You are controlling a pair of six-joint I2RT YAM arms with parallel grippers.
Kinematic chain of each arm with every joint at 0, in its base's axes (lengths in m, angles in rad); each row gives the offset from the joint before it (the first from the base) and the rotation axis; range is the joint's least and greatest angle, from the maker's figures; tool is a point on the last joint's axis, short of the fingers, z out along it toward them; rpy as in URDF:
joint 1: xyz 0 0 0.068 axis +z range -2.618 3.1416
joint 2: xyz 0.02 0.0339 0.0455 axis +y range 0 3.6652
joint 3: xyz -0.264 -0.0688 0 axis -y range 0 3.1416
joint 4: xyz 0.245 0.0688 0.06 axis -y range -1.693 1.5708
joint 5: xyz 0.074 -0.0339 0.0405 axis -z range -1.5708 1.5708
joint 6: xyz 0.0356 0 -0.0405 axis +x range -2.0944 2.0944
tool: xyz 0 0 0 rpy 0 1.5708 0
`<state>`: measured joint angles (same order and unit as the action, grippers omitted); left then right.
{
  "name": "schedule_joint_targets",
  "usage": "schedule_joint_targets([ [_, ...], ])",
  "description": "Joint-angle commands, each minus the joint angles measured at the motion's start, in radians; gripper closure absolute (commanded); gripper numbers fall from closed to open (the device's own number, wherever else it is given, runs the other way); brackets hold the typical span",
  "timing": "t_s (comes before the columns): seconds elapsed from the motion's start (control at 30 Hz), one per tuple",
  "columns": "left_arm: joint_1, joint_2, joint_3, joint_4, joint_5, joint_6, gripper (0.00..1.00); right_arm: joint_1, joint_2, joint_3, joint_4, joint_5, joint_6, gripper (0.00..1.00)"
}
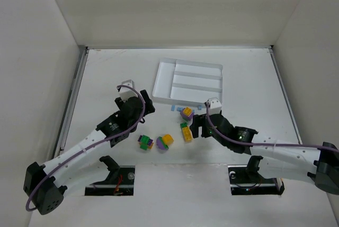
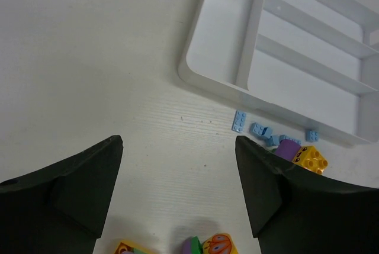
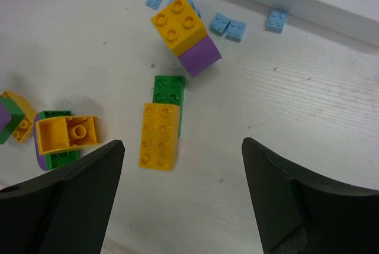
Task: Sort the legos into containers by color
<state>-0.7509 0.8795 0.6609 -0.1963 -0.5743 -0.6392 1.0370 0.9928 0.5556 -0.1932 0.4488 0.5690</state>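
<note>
Hovering wide open, the right hand [image 3: 182, 168] faces a yellow-green clump [image 3: 160, 137], probably light, rigid; pinch its flat sides.

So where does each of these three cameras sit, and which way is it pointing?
Top external: fixed above and behind, looking down on the table; left arm and right arm show, bases at the bottom.
Left wrist: on the left arm, looking past the open left gripper at the white tray.
Right wrist: on the right arm, looking past the open right gripper at legos.
Shared: both wrist views catch the yellow-and-purple clump.
</note>
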Motion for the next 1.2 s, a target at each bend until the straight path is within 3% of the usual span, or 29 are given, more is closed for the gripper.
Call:
schedule_joint_targets([
  [0.0, 0.005, 0.044, 0.052, 0.11, 0.043, 0.033, 0.24, -0.028, 0.026, -0.003, 0.098, -0.005, -0.009, 0.13],
  [0.27, 0.06, 0.116, 0.003, 0.4, 0.194, 0.079, 0.3, -0.074, 0.078, 0.012, 0.113, -0.018, -0.06, 0.07],
  [0.43, 0.072, 0.136, -0.006, 0.462, 0.309, 0.095, 0.67, -0.098, 0.164, 0.067, 0.127, -0.021, -0.119, 0.03],
  [0.5, 0.075, 0.128, -0.007, 0.465, 0.333, 0.095, 0.73, -0.098, 0.199, 0.087, 0.139, -0.032, -0.141, 0.01],
  [0.87, 0.077, 0.099, -0.079, 0.469, 0.34, 0.095, 0.65, -0.145, 0.398, 0.176, 0.241, -0.061, -0.204, 0.0],
  [1.17, 0.081, 0.138, -0.075, 0.483, 0.36, 0.087, 0.62, -0.2, 0.507, 0.225, 0.307, -0.156, -0.224, 0.13],
])
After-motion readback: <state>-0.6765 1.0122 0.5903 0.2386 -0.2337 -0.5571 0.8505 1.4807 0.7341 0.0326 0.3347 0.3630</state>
